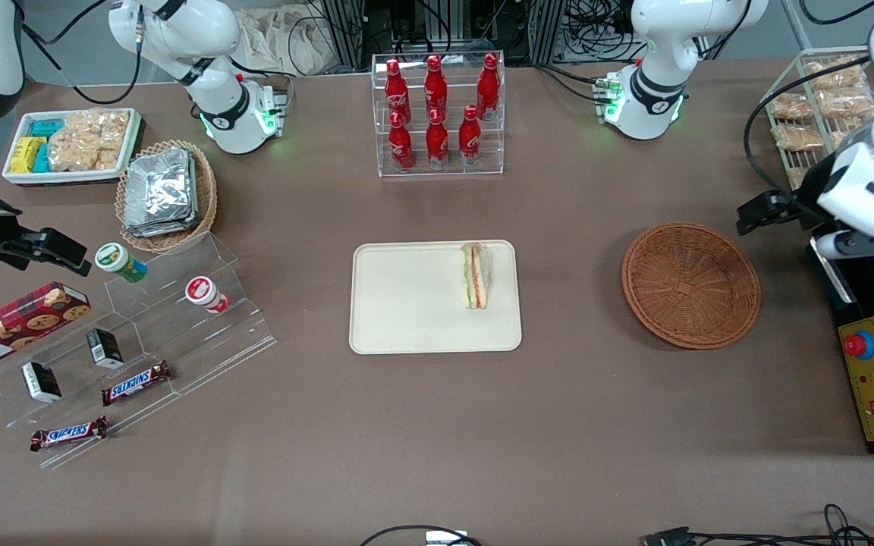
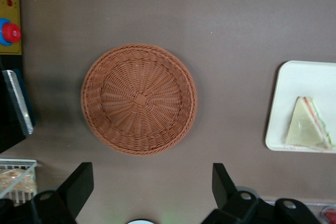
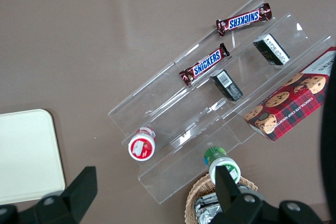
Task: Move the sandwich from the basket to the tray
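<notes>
I see the wrapped triangular sandwich point(image 1: 475, 275) lying on the cream rectangular tray point(image 1: 407, 303) mid-frame; the round reddish-brown wicker basket point(image 1: 690, 284) is empty. My claw point(image 2: 152, 184) hangs above it, fingers apart. Task looks done.

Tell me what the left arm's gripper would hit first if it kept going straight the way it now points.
Probably the round reddish-brown wicker basket: the open, empty-handed gripper points down at it, or at bare table just beside its rim; depth is unclear.
</notes>
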`<state>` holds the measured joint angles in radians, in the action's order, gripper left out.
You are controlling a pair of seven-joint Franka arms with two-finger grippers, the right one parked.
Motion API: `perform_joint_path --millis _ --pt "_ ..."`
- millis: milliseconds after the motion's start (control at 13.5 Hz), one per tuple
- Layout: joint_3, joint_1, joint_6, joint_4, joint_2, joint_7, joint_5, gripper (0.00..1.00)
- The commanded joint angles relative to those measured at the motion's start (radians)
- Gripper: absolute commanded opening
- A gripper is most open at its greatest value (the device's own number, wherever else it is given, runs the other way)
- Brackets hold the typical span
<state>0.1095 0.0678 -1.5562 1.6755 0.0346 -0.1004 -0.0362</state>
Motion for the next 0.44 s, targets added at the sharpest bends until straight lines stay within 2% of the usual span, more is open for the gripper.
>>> perform_joint_path --millis 0,369 --pt "-0.013 -0.013 0.016 0.027 0.05 0.045 -0.014 1.0" --pt "-0.013 -0.01 0.021 0.003 0.067 0.057 0.002 1.0"
